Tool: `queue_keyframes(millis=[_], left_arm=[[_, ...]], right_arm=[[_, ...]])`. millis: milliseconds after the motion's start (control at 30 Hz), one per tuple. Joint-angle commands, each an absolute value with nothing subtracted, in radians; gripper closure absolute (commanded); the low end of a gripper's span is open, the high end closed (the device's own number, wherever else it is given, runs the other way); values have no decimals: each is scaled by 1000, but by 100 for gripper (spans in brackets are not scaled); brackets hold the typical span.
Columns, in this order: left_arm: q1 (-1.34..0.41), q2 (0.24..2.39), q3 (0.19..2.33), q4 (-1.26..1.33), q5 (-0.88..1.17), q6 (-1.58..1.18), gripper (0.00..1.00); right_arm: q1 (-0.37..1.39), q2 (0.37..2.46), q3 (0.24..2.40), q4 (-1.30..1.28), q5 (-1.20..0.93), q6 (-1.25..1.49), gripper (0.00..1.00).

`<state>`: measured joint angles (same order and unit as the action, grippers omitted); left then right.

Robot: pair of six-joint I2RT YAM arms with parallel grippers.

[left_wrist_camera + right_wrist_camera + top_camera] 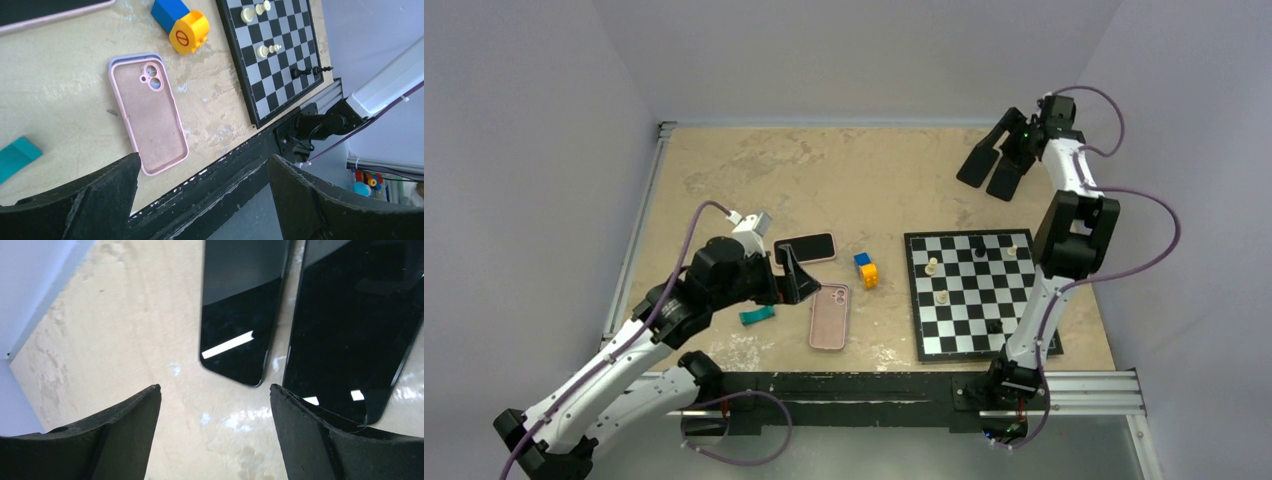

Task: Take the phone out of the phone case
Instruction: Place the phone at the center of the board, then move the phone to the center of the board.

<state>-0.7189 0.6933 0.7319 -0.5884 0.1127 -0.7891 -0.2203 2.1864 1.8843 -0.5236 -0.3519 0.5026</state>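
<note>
A pink phone case [829,316] lies flat near the table's front edge, its camera cut-out at the far end. In the left wrist view [150,112] it shows a raised rim and a thin lavender edge at its top. A phone [806,247] with a black screen and a pinkish rim lies just behind it, cut off by the frame's top edge in the left wrist view [45,12]. My left gripper [796,272] is open and empty, held above the table between phone and case [204,157]. My right gripper [1007,150] is open and empty at the far right [215,390].
Two black glossy slabs [240,315] lie side by side under my right gripper. A chessboard [979,292] with a few pieces is at the right. A blue-and-orange block [866,269] sits between phone and board. A teal piece [756,316] lies left of the case.
</note>
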Motion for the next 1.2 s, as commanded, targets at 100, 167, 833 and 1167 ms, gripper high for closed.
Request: queue_keyframes(millis=[100, 167, 833, 1167], left_arm=[[-519, 976, 966, -603, 123, -673, 0], [-467, 1121, 1025, -564, 153, -668, 0], [-194, 1934, 1496, -686, 299, -525, 0], [-192, 1991, 1464, -705, 351, -527, 0]], right_arm=[[-148, 1714, 1510, -408, -398, 497, 16], [-92, 1529, 1339, -328, -425, 515, 16], [137, 795, 998, -340, -551, 649, 16], [137, 726, 1037, -337, -573, 688, 16]])
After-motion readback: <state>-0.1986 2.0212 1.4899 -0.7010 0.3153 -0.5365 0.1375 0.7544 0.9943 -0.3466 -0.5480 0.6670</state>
